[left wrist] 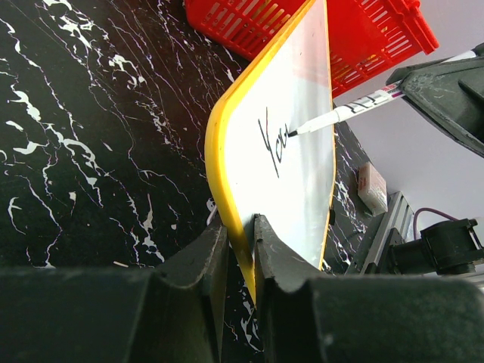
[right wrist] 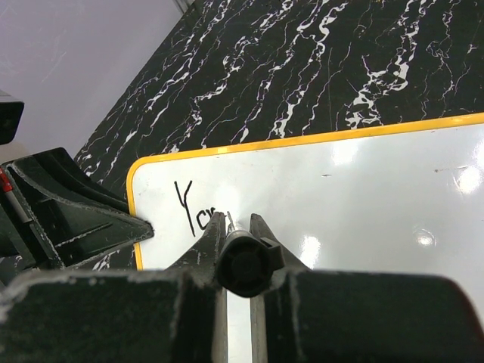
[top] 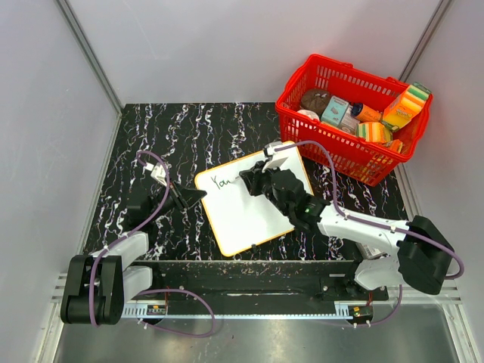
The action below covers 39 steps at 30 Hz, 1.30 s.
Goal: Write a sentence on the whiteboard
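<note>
White whiteboard (top: pixel 257 219) lies mid-desk (top: pixel 181 136), left pincer (top: pixel 200 195) clamped on its 9 o'clock rim, right pincer (top: pixel 247 179) squeezing a marker (left wrist: pixel 348 112), tip touching just past the scrawl (left wrist: pixel 274 144) "You".

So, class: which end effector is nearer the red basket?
Right. The right end effector sits over the whiteboard, holding a marker, close to the basket. The left end effector clamps the whiteboard's opposite edge, farther away.
</note>
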Available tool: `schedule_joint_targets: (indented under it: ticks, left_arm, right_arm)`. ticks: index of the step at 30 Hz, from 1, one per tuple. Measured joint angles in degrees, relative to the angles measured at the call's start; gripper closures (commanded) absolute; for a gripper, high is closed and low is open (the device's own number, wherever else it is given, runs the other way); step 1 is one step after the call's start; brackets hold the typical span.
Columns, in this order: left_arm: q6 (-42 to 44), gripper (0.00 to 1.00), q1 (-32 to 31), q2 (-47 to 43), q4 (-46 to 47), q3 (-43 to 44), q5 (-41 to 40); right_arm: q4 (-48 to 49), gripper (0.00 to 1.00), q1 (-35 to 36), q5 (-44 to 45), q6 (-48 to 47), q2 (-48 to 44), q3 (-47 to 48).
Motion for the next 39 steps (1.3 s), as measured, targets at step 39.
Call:
schedule_joint_targets:
  ticks: [39]
  left_arm:
    - [0.0, 1.0, 0.0, 0.0, 0.3, 0.0, 0.1]
  right_arm:
    - [0.5, 1.0, -3.4, -3.0, 0.0, 0.5, 1.6]
